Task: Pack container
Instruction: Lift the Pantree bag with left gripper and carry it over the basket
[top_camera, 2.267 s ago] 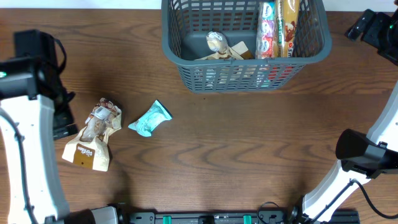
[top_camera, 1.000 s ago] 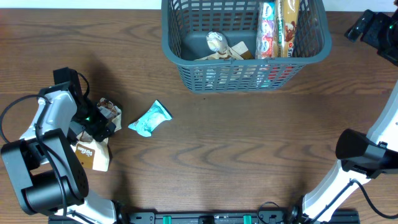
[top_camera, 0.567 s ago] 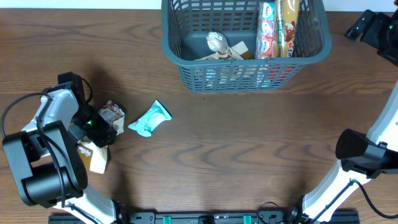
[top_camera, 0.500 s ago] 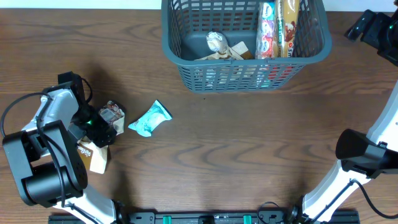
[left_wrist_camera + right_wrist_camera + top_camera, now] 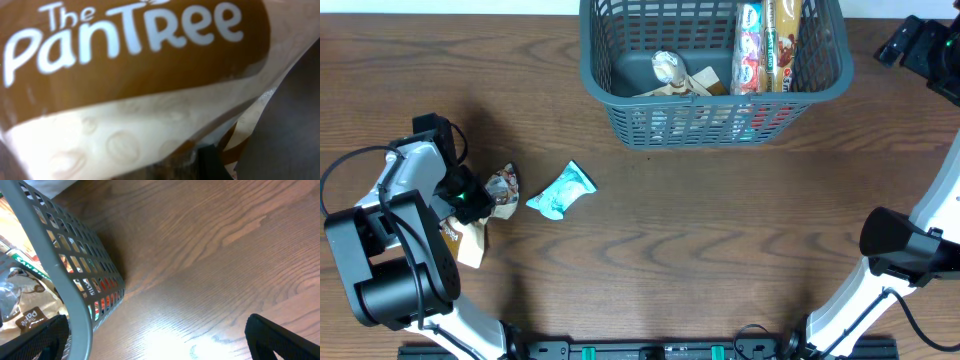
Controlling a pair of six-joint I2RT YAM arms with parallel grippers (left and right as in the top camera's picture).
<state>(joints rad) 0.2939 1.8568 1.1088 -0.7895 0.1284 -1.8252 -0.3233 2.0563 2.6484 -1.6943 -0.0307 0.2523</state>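
The container (image 5: 710, 101), a dark grey-blue slotted basket, stands at the back centre with several snack packets (image 5: 765, 45) in it. At the left, my left gripper (image 5: 470, 203) is shut on a brown-and-cream "The PanTree" snack packet (image 5: 468, 240), whose crumpled top (image 5: 503, 187) sticks out to the right. That packet (image 5: 135, 75) fills the left wrist view, with one dark fingertip (image 5: 215, 162) showing under it. My right gripper (image 5: 912, 42) hangs open beside the container's right end, its rim (image 5: 50, 265) at the left of the right wrist view.
A teal snack packet (image 5: 561, 192) lies on the brown wooden table just right of the held packet. The right arm's base (image 5: 900, 245) stands at the front right. The table's back edge runs just behind the basket.
My left gripper has shut on the PanTree packet, which has crumpled and turned slightly. The right arm has not moved.
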